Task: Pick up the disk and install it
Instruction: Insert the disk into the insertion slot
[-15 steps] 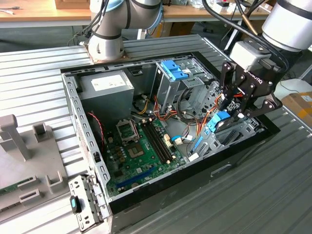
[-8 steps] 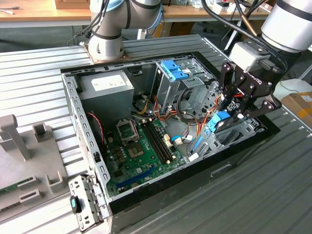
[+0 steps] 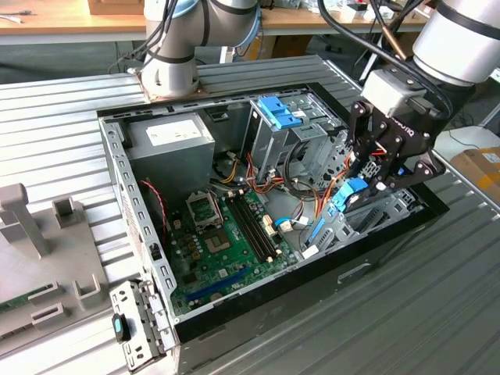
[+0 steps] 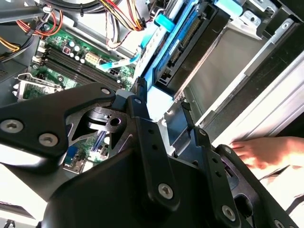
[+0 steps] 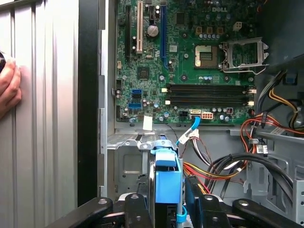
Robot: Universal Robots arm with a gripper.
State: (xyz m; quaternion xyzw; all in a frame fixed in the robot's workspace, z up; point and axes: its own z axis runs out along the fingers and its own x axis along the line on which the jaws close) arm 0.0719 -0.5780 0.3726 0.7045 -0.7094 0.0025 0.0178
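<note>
Hanging over the open computer case point(image 3: 117, 180), the gripper point(image 3: 376, 176) sits at the end of the case toward the exterior view's right.

- Jaws: part open around the disk point(image 3: 348, 195), one black finger point(image 5: 137, 209) beside each flat side. In the first wrist view the disk stands edge-on between them, with its blue carrier rail facing the camera.
- Disk position: tilted, inside the case at the drive bay, just beside the tall metal cage point(image 3: 269, 148). Its far end points down toward the bay floor. I cannot tell whether it is seated.
- The cage carries a blue latch point(image 3: 279, 113) on top, apart from the gripper.
- The green motherboard point(image 3: 226, 242) lies flat on the case bottom.
- Orange, red and yellow cables point(image 5: 209, 171) run between the motherboard and the bay.
- The grey power-supply box point(image 3: 168, 137) fills the far corner, well apart from the disk.
- A person's hand point(image 5: 9, 88) rests on the ribbed metal table point(image 3: 62, 109) outside the case wall.
</note>
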